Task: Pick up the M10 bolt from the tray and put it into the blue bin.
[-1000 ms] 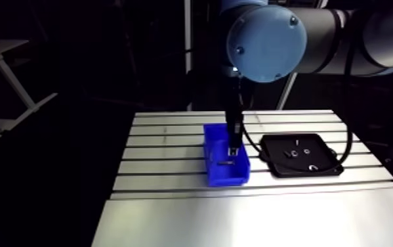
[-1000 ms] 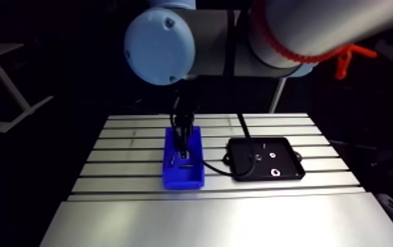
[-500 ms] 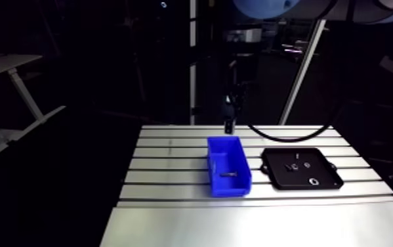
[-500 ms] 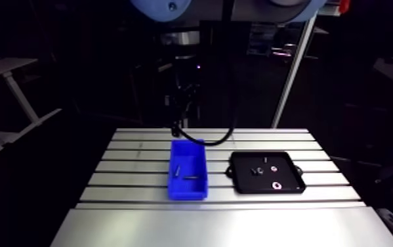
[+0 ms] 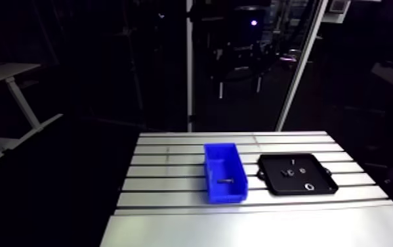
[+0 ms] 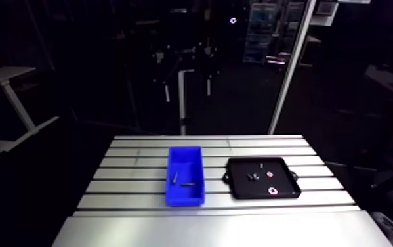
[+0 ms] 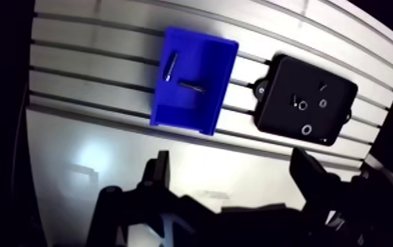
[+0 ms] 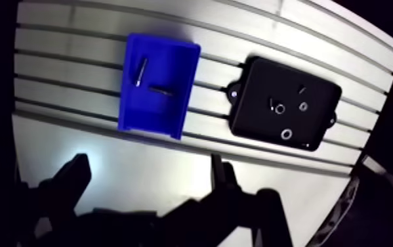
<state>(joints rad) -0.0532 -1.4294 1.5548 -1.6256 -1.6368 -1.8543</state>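
In the wrist view the gripper [image 7: 231, 161] hangs high over the table [image 5: 172, 226] with its two dark fingers [image 7: 161, 172] spread wide and nothing between them; only the table's smooth, brightly lit front plate lies under the gap. Ahead of the fingers, where the slotted rows begin, stands the blue bin [image 7: 206, 60], set lengthwise across the slots. Two dark bolts lie loose on its floor: a slanted bolt [image 7: 170, 66] close to one long wall and a crosswise bolt [image 7: 191, 87] just beside it, not touching. Nothing shows which of them is the M10. Near the bin, with a strip of bare table between, sits the black tray [image 7: 277, 115], holding a pale ring [image 7: 306, 129], a smaller nut [image 7: 322, 103], another small part [image 7: 299, 102] and a thin pin [image 7: 322, 87], all apart from one another. In the arm view the bin is at the centre of the frame and the tray at centre right, both on the slotted rows beyond the smooth plate; the gripper is at the top of that view.
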